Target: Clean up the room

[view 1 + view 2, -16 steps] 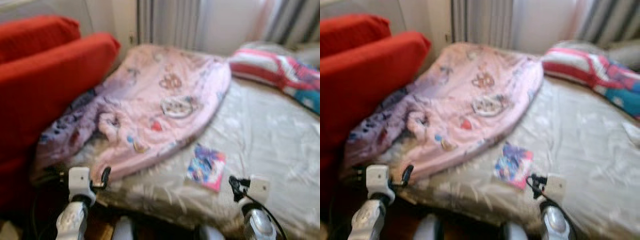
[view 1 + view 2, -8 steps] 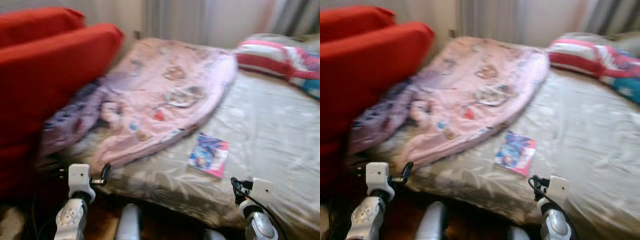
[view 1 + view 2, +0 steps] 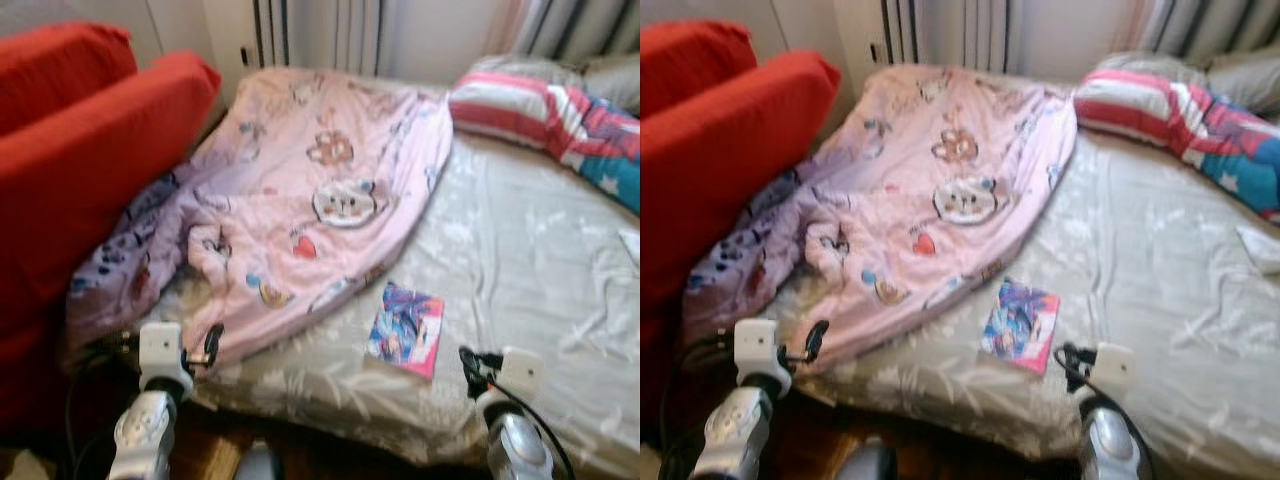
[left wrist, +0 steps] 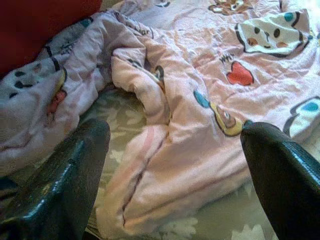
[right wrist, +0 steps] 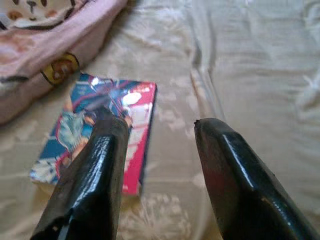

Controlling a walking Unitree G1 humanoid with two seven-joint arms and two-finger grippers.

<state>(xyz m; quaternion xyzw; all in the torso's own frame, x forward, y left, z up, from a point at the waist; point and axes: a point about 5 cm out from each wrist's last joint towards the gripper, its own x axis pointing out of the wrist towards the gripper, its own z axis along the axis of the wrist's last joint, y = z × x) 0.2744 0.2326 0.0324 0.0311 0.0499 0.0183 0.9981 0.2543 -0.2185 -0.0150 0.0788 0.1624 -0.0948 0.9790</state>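
Observation:
A pink cartoon-print blanket [image 3: 320, 200] lies crumpled over the left half of a bed with a grey patterned sheet [image 3: 520, 250]. A colourful pink-edged booklet [image 3: 406, 329] rests flat on the sheet near the front edge. My right gripper [image 5: 160, 145] is open just short of the booklet [image 5: 97, 135], nothing between its fingers. My left gripper [image 4: 172, 145] is open before the blanket's folded near edge [image 4: 165, 160], and holds nothing. Both arms [image 3: 150, 400] [image 3: 505, 420] are low at the bed's front edge.
A red sofa [image 3: 80, 150] stands close on the left of the bed. A striped red, white and blue pillow [image 3: 540, 110] lies at the back right, with curtains and a wall behind. A small white item [image 3: 630, 245] lies at the far right edge.
The whole picture shifted and sharpened as the camera moved. Blanket, booklet and both grippers keep about the same places relative to each other.

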